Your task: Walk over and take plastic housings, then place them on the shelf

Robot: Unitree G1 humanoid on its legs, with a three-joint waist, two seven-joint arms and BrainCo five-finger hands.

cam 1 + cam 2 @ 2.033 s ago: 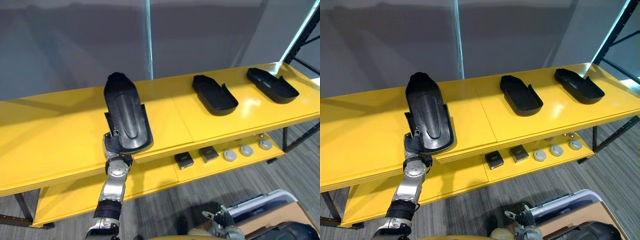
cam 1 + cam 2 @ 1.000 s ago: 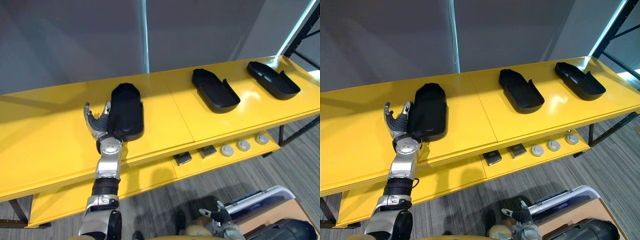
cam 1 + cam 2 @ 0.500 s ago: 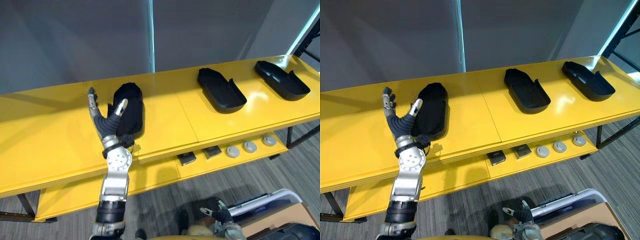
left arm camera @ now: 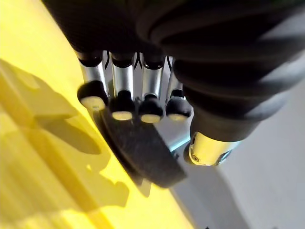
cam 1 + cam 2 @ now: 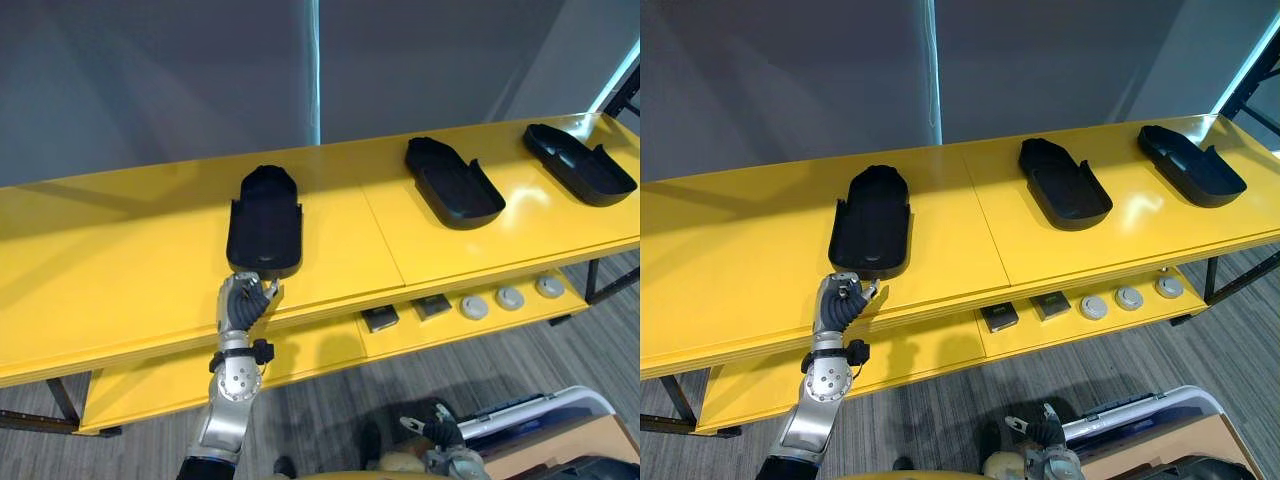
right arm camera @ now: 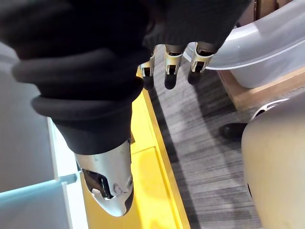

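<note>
A black plastic housing (image 5: 265, 222) lies flat, hollow side up, on the yellow shelf top (image 5: 120, 270), left of the middle. My left hand (image 5: 243, 300) hovers just in front of it at the shelf's front edge, apart from it, fingers curled and holding nothing. In the left wrist view the housing's rim (image 4: 138, 152) shows past my fingertips (image 4: 122, 106). Two more black housings (image 5: 455, 185) (image 5: 580, 178) lie further right on the same shelf. My right hand (image 6: 170, 71) hangs low over the floor, fingers relaxed and empty.
The lower yellow shelf carries two small dark boxes (image 5: 380, 319) (image 5: 430, 306) and three grey discs (image 5: 510, 297). A clear plastic bin (image 5: 540, 410) stands on the floor at lower right. A grey wall with a light vertical strip (image 5: 313, 70) runs behind the shelf.
The housing went from tilted up in my left hand to lying flat on the shelf. The hand let go, pulled back to the front edge and curled. The camera shifted a little.
</note>
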